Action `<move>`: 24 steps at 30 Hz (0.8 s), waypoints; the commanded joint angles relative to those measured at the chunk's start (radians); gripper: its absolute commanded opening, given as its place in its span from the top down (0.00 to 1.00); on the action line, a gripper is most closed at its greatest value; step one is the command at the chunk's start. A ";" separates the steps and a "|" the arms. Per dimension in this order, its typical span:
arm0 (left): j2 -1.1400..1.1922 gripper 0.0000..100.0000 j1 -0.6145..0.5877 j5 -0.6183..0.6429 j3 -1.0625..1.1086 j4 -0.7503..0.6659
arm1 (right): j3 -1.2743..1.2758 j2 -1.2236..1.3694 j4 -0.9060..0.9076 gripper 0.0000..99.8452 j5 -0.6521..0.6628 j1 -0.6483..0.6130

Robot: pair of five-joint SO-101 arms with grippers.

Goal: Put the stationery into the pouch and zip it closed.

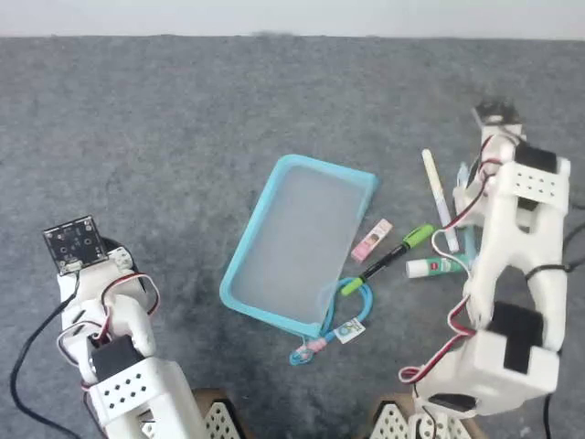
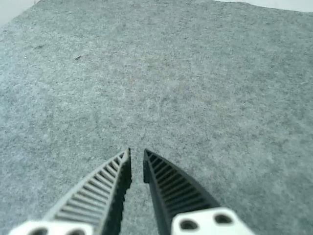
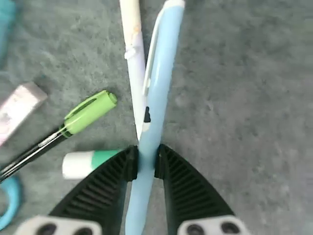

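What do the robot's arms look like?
The left arm and right arm are white blocky plastic with black motors and thin red, white and black cables. The left tool and right tool each have two pointed, ribbed fingers.

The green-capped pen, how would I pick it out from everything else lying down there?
Find the blue-rimmed pouch lying in the middle of the high view. Just beside it, the green-capped pen lies slanted between a pink eraser and a white-and-green tube. It alone has a black barrel with a bright green cap.
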 commanded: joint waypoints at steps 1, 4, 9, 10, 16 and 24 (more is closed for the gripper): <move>0.008 0.95 0.003 0.006 -0.010 -0.032 | 0.014 0.010 -0.065 0.95 0.038 0.010; 0.008 0.95 0.003 0.006 -0.010 -0.032 | 0.020 0.013 -0.070 0.81 0.032 0.012; 0.008 0.95 0.003 0.006 -0.010 -0.032 | 0.017 -0.033 -0.061 0.69 0.034 -0.036; 0.008 0.95 0.003 0.006 -0.010 -0.032 | 0.015 -0.061 -0.051 0.69 0.032 -0.058; 0.008 0.95 0.005 0.006 -0.001 -0.037 | 0.078 -0.397 0.160 0.69 -0.017 -0.325; 0.008 0.95 0.005 0.006 -0.002 -0.037 | 0.543 -0.834 0.091 0.69 -0.101 -0.805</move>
